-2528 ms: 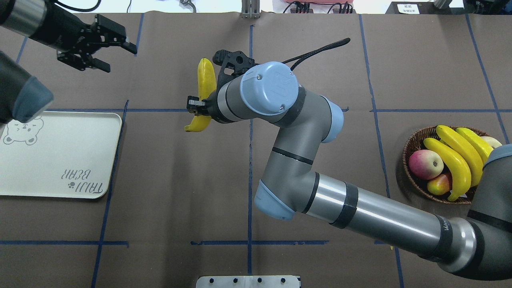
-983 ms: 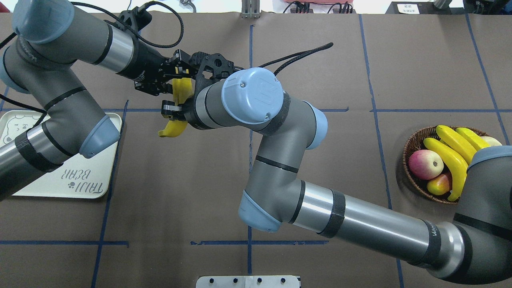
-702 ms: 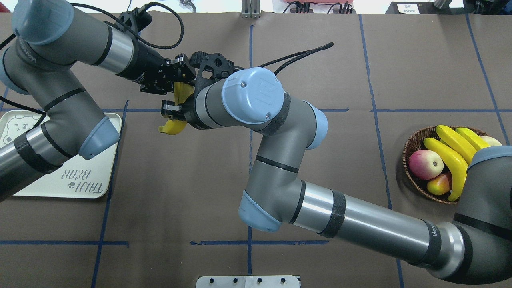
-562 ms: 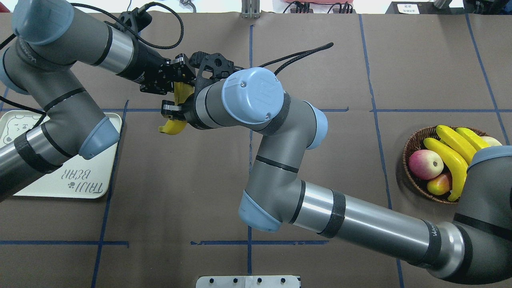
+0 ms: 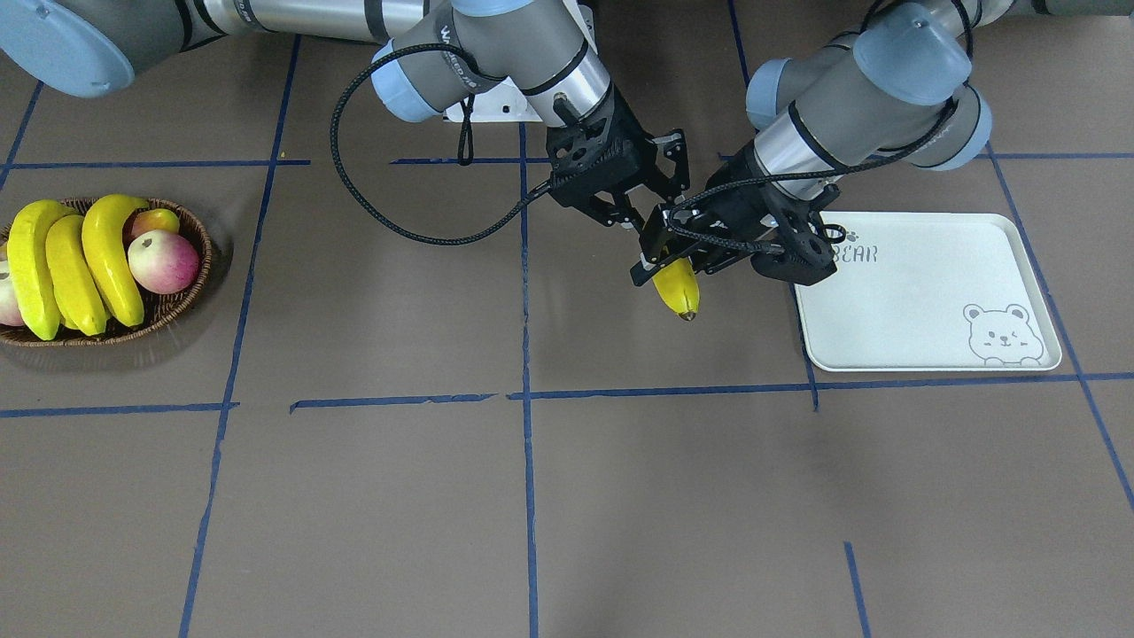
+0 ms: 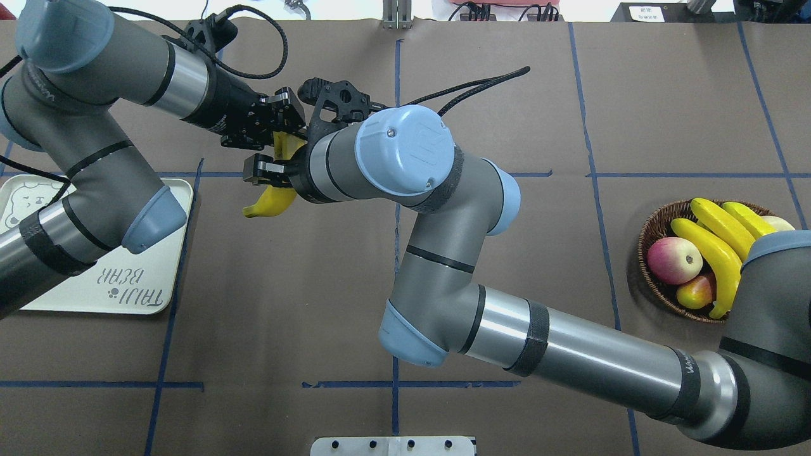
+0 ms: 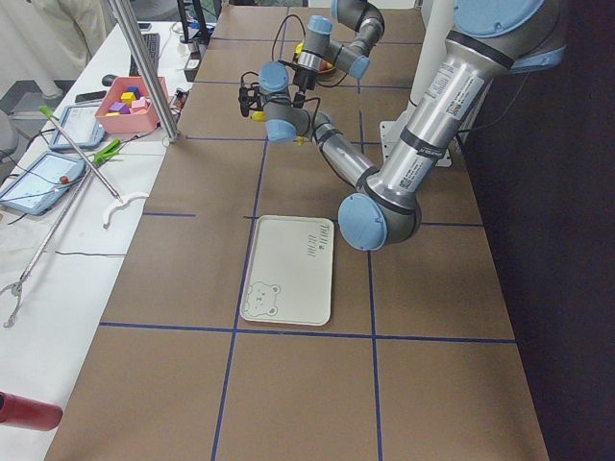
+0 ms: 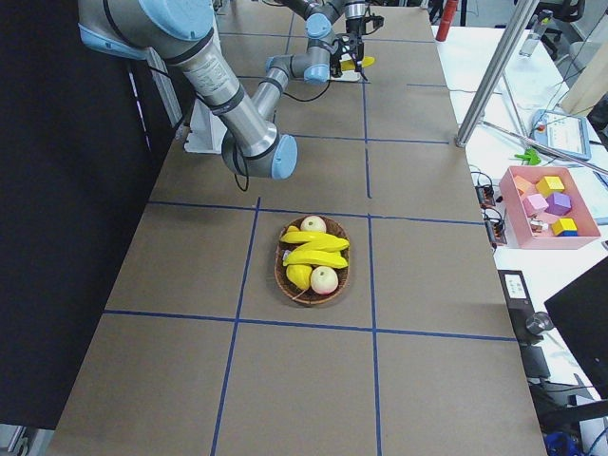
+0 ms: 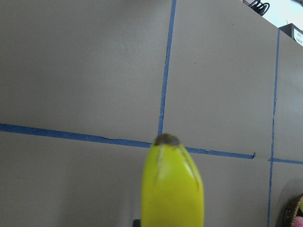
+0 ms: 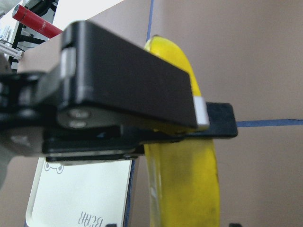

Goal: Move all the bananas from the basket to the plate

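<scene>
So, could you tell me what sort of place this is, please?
Probably a robotics lab: two robot arms over a table with a blue tape grid, and a side bench holding trays and a bin of blocks.

Glossy banana point(image 5: 678, 285), wicker basket point(image 5: 177, 306)

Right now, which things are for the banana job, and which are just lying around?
For the job: the held banana, the basket, three bananas in it, the plate, the left tool, the right tool.

Just lying around: apples in the basket, pink box of blocks, light-blue trays.
</scene>
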Action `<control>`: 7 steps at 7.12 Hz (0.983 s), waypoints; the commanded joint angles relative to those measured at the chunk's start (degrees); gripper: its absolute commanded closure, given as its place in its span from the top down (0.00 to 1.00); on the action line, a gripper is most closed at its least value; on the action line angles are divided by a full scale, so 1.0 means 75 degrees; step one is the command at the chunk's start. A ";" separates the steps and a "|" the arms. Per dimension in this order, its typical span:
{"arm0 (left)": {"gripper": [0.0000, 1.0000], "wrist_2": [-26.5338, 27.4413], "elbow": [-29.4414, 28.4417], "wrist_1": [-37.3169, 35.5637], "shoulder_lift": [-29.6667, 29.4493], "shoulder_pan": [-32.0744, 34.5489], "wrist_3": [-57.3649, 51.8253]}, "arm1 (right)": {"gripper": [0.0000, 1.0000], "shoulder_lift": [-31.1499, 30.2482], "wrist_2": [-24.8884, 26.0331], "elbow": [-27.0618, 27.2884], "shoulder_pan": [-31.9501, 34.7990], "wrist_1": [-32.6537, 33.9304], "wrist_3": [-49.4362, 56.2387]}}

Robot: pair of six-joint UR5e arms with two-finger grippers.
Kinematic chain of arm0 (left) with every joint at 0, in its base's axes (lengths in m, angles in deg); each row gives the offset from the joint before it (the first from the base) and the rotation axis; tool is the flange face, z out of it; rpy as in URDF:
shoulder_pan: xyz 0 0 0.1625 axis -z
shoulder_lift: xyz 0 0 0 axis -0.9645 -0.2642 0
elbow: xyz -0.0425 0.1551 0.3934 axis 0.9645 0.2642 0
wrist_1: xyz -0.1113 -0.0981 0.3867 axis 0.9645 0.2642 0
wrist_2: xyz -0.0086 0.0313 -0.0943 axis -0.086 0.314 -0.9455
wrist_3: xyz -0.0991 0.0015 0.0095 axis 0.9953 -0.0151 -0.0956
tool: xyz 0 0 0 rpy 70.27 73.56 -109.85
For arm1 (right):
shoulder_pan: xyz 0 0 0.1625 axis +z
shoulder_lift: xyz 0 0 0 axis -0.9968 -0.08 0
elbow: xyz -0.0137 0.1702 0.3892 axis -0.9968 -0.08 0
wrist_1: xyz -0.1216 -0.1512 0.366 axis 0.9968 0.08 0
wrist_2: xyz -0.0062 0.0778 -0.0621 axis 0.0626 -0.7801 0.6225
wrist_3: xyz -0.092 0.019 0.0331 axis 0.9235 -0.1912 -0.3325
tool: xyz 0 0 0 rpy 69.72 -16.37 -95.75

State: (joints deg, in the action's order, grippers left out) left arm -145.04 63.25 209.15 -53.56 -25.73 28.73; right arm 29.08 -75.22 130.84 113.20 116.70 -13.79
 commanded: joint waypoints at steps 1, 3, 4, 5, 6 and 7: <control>0.00 0.0000 -0.0005 0.0000 0.0005 0.0047 0.0000 | 0.99 -0.0016 -0.0059 0.0065 0.0079 -0.0012 0.0009; 0.00 -0.0035 -0.0017 -0.0116 0.0040 0.0351 0.0058 | 0.99 -0.0494 -0.0513 0.0579 0.0382 0.0070 0.0021; 0.00 -0.0035 0.0006 -0.0117 0.0412 0.0410 0.0058 | 0.99 -0.0717 -0.1016 0.0628 0.0616 0.0105 0.0068; 0.00 -0.0047 0.0007 -0.0117 0.0682 0.0620 0.0047 | 0.99 -0.0998 -0.1206 0.0628 0.0804 0.0128 0.0103; 0.00 -0.0047 0.0007 -0.0129 0.1068 0.0842 0.0035 | 0.99 -0.1349 -0.1521 0.0628 0.1026 0.0140 0.0115; 0.00 -0.0058 0.0018 -0.0129 0.1617 0.1100 0.0023 | 0.99 -0.1840 -0.1768 0.0652 0.1307 0.0164 0.0161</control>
State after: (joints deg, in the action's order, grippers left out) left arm -145.40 63.32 208.22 -45.55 -19.56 29.01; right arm 19.05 -86.11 135.57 120.75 117.75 -12.90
